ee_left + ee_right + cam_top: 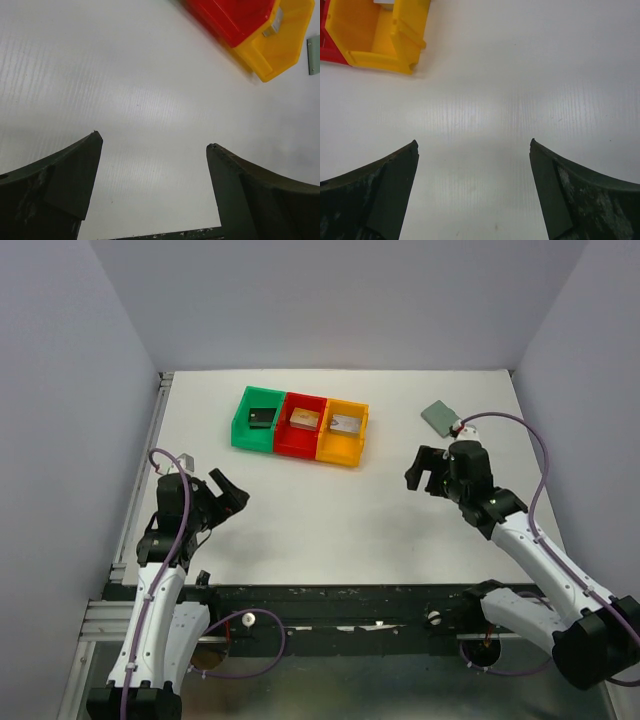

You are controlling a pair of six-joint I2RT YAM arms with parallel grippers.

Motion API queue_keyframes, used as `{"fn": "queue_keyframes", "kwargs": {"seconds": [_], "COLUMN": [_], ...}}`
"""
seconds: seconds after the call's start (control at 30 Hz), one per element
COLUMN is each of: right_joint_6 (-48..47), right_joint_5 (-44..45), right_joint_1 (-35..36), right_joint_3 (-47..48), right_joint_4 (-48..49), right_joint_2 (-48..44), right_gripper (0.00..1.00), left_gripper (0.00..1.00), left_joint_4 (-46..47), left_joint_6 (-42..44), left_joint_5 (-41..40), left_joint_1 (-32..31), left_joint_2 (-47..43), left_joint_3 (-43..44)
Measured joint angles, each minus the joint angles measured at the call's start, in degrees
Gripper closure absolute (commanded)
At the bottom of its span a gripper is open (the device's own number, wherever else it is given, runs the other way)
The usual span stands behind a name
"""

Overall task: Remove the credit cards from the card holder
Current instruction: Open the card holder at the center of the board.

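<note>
Card holder (pixel 440 418): small, flat, grey-green wallet, folded shut. It lies flat on the white table (pixel 330 520), toward the far right, with its edges skewed to the table's sides. Credit cards cannot be seen; the holder's inside is hidden.

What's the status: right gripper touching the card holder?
Apart. The top view shows bare table between the right gripper and the card holder; the right wrist view shows its jaws open and empty.
</note>
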Motion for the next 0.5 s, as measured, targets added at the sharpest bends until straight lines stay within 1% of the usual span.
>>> {"fn": "queue_keyframes", "kwargs": {"seconds": [0.13, 0.27, 0.37, 0.47, 0.5], "right_joint_6": [0.66, 2.6, 5.49, 9.27, 10.14], "right_joint_5": [1.6, 3.06, 1.27, -1.16, -1.44], "right_joint_1": [0.0, -1.16, -6.78, -14.16, -15.65], "right_joint_3": [0.13, 1.03, 3.3, 6.49, 7.85], "right_joint_4": [-0.31, -0.31, 0.57, 2.16, 2.47], "right_joint_2": [0.94, 2.62, 7.32, 14.51, 17.11], "right_gripper": [0.03, 0.07, 0.13, 0.21, 0.23], "left_gripper": [0.01, 0.04, 0.05, 0.05, 0.05], "left_joint_4": [0.63, 2.12, 3.41, 4.48, 4.76], "left_joint_6": [0.61, 0.96, 0.96, 0.94, 0.92], "left_joint_5": [0.0, 0.33, 0.98, 1.42, 1.53], "left_joint_1": [0.0, 0.0, -0.46, -1.75, -2.16], "left_joint_2": [0.02, 0.26, 1.64, 3.96, 4.59], "left_joint_3": [-0.22, -0.33, -0.33, -0.33, -0.33]}}
